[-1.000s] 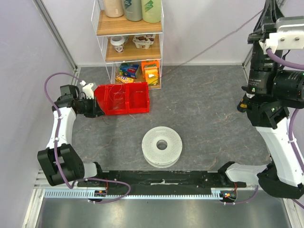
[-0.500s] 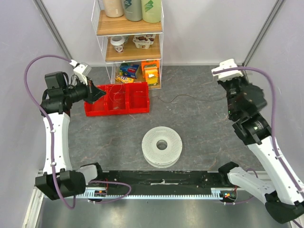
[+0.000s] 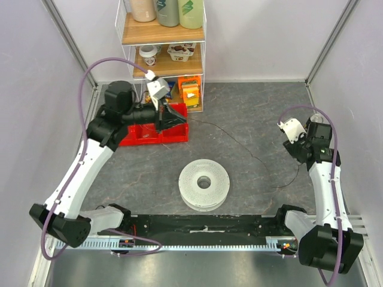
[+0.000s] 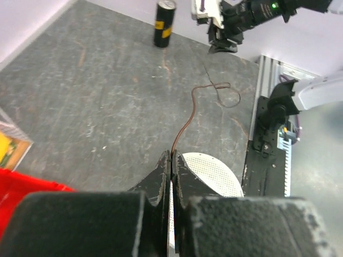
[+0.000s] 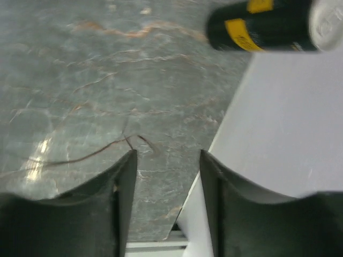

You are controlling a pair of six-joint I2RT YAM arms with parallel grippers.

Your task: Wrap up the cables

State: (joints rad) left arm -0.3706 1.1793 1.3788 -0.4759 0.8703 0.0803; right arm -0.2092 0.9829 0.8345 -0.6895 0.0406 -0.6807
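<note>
Left wrist view: left gripper (image 4: 170, 160) pinches tight on one end of the cable (image 4: 185, 126), likely anchoring it for winding. The rest trails over the tabletop (image 4: 80, 80) toward its right edge, where the right gripper (image 5: 167, 160) stands parted, empty.

1. The desk (image 3: 251, 113) has a dark grey, stone-like top: mostly matt, with pale veins and scuffs and a faint sheen in the right wrist view.
2. The spool (image 3: 216, 179) is milky white plastic, and its top face is finely perforated.
3. The red bin (image 3: 143, 140) is smooth, glossy plastic.
4. The shelf (image 3: 163, 37) has pale wooden boards in a thin white wire frame.
5. The cable (image 4: 187, 120) is a hair-fine strand with a coppery-brown, slightly shiny coat.
6. The left gripper (image 4: 171, 160) has jaws of black matt plastic with a grainy face.
7. The right gripper (image 5: 167, 160) has smoother, dark matt jaws.
8. The hose (image 3: 112, 58) is smooth purple plastic.
9. The can (image 4: 164, 24) is glossy black with a yellow band.
</note>
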